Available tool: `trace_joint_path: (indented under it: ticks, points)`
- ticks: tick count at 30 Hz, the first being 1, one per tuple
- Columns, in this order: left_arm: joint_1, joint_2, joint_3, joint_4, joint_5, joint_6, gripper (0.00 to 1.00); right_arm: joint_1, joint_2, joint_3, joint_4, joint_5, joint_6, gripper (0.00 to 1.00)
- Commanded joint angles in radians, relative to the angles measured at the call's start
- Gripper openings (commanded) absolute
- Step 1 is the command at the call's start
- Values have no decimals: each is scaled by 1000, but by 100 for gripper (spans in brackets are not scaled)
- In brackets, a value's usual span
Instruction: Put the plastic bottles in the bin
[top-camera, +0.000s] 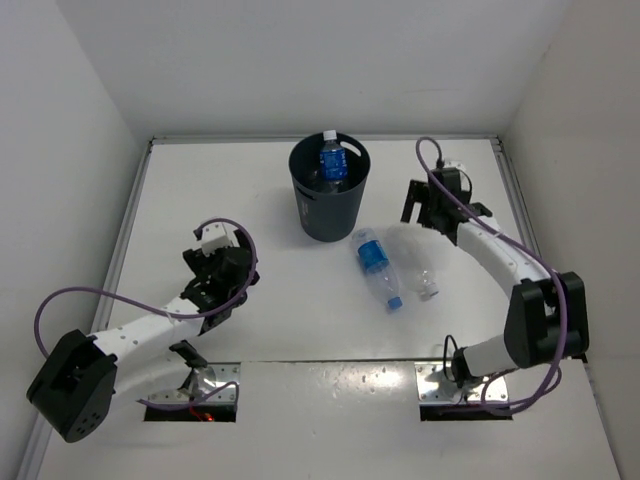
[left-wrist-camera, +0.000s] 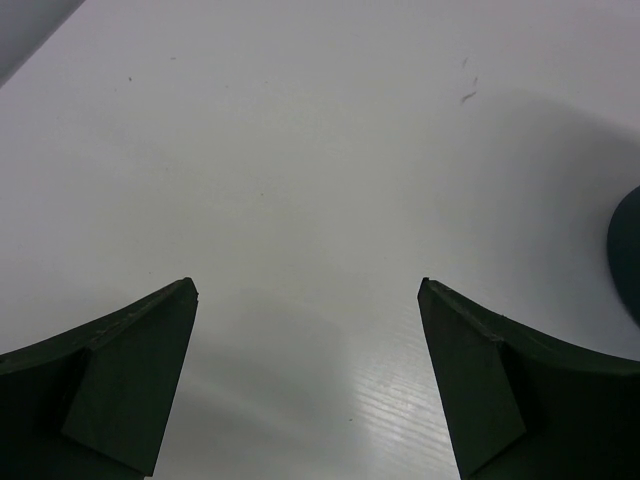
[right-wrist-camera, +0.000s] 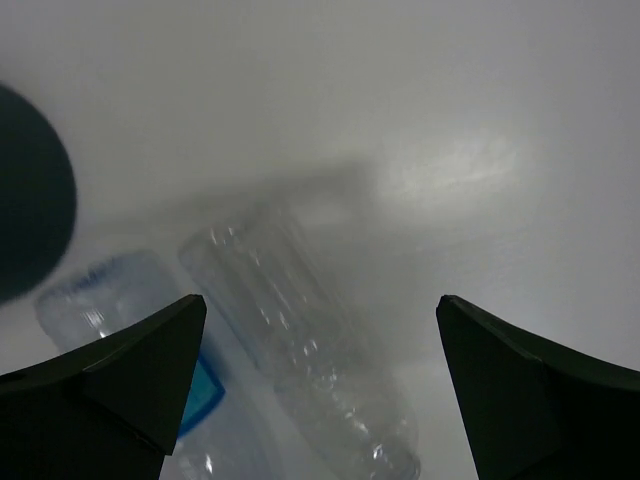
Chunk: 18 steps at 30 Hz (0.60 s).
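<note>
Standing in the bin (top-camera: 330, 215), a blue-labelled bottle (top-camera: 333, 165) shows only from above. Both jaws gape empty; the right wrist camera sees a clear bottle (right-wrist-camera: 310, 340) below.

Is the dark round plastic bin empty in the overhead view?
No, a clear plastic bottle with a blue label sticks up inside the dark round plastic bin.

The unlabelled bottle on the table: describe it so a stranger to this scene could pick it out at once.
Find the dark bin at the back middle of the table. Two bottles lie side by side just in front of it, to its right. The unlabelled bottle is the right-hand one: clear all over, while its neighbour, the blue-labelled bottle, has a blue cap.
</note>
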Motion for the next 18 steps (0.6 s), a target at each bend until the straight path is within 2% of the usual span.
trace_joint_path:
  ticks: [1, 14, 18]
  points:
    - [-10, 2, 9, 21, -19, -1, 99, 7, 28, -41, -110, -153, 32, 100]
    - [-10, -25, -10, 53, -10, 19, 99, -2, 333, 32, -184, -282, 1, 100]
    - [-10, -35, -21, 64, 10, 40, 99, -2, 361, 41, -193, -303, -8, 98]
